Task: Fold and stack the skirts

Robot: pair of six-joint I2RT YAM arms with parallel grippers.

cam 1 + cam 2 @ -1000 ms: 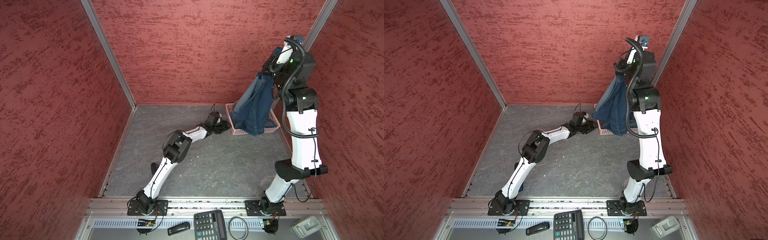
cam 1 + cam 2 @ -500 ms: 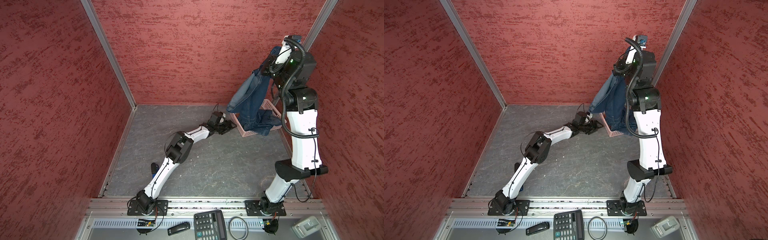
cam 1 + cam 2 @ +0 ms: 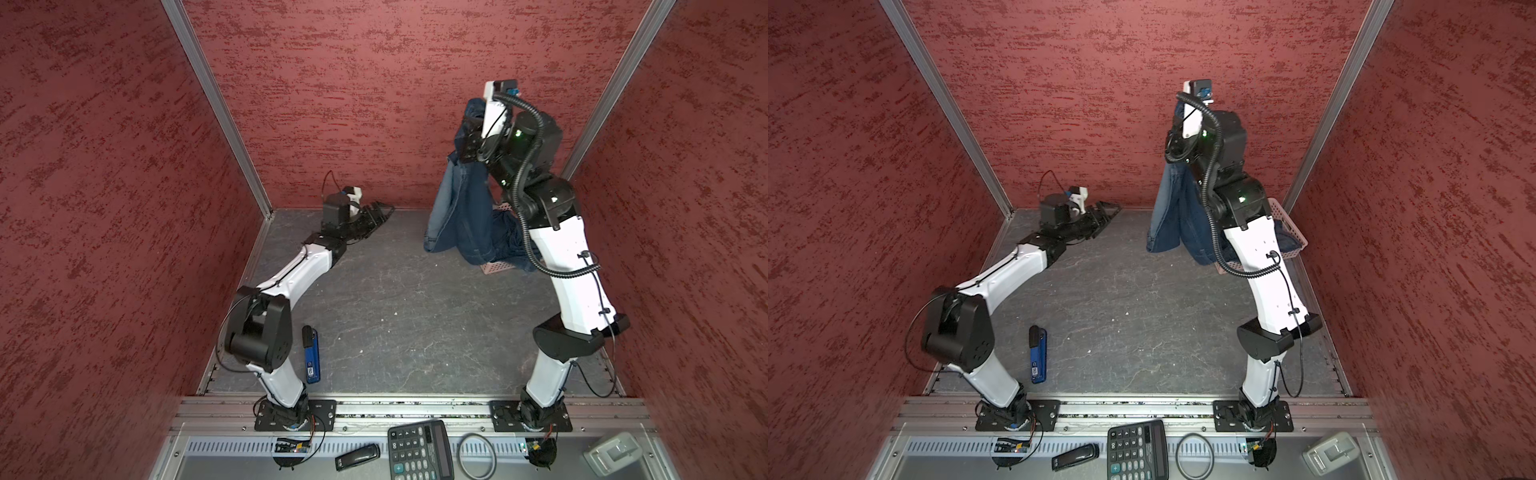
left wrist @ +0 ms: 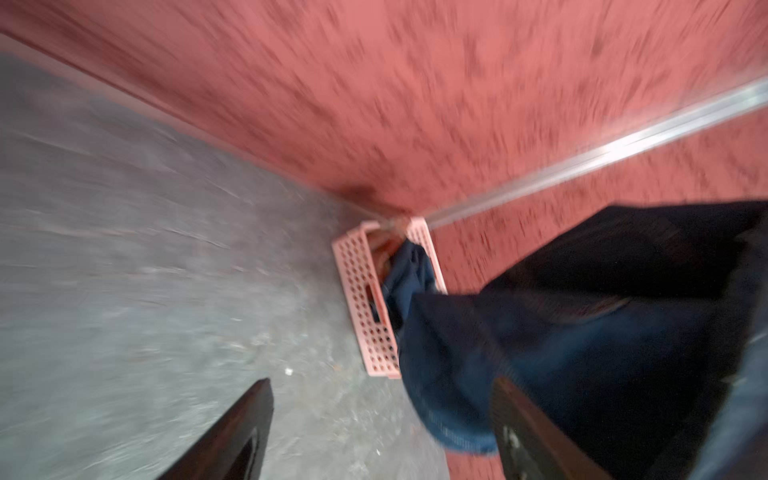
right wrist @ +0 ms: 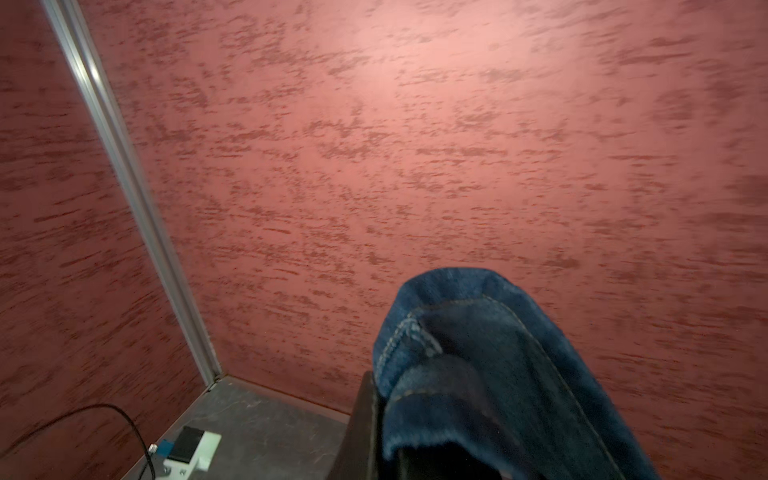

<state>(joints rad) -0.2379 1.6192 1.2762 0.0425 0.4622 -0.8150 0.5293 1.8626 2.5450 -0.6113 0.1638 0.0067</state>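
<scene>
High at the back right, my right gripper (image 3: 473,135) (image 3: 1177,135) (image 5: 399,415) is shut on the bunched edge of a dark blue denim skirt (image 3: 457,216) (image 3: 1173,216) (image 5: 478,353). The skirt hangs down in front of the pink basket (image 3: 496,268) (image 3: 1296,232) (image 4: 357,291). More dark blue denim (image 3: 509,241) (image 4: 409,266) lies in the basket. A rust-coloured patch beside it is too blurred to name. My left gripper (image 3: 380,212) (image 3: 1106,210) (image 4: 381,386) is open and empty. It is raised in mid-air, left of the hanging skirt (image 4: 540,353) and apart from it.
A blue and black device (image 3: 311,353) lies on the grey floor near the left arm's base. A calculator (image 3: 419,453), a cable ring (image 3: 476,455) and small gadgets sit on the front ledge. Red walls close in on three sides.
My left gripper has opened wider and lifted and moved leftward away from the basket. My right gripper has shifted left with the skirt, which now hangs straighter.
</scene>
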